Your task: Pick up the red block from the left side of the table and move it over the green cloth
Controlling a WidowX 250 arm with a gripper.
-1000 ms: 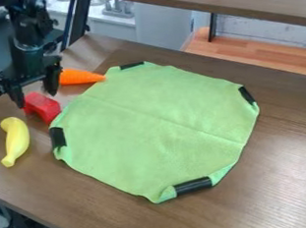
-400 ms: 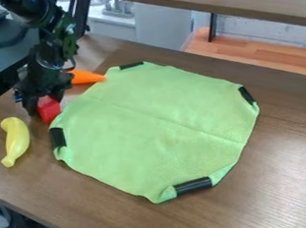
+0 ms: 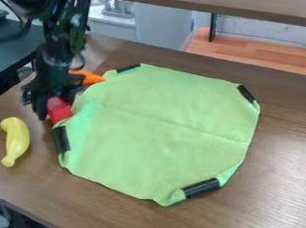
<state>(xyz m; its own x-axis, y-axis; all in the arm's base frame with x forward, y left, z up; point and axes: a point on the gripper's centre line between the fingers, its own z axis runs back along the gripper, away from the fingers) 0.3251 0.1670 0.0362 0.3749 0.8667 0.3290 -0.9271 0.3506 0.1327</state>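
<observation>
red, smooth-sided toy block (image 3: 59, 110): it lay at the upper-left edge of the cloth, beneath the gripper and partly hidden by it. its place directly under the gripper suggested that the arm had been lined up with it.

left to right: the yellow, curved, plastic-looking banana (image 3: 15, 141) rested on the brown, wood-grained table (image 3: 286, 148), its narrow end toward the near edge; lying apart from both the gripper and the cloth, it probably offered no hindrance. the black two-finger gripper (image 3: 56, 108) was lowered around the block, a pose that would suit grasping or steadying it. whether the jaws were wide or closed on the block could not be told. the orange, tapered toy carrot (image 3: 93, 78) lay behind the gripper, partly covered by it, its tip toward the cloth. the light-green, flat fabric cloth (image 3: 160, 130) was spread broadly over the table, its corners folded in under black strips (image 3: 201, 187), presumably to hold the folds; its upper-left edge rippled beside the block, perhaps from contact.

pose: the black, jointed robot arm (image 3: 59, 41) entered at the upper left and descended steeply, with the gripper pointing down at the table.
</observation>
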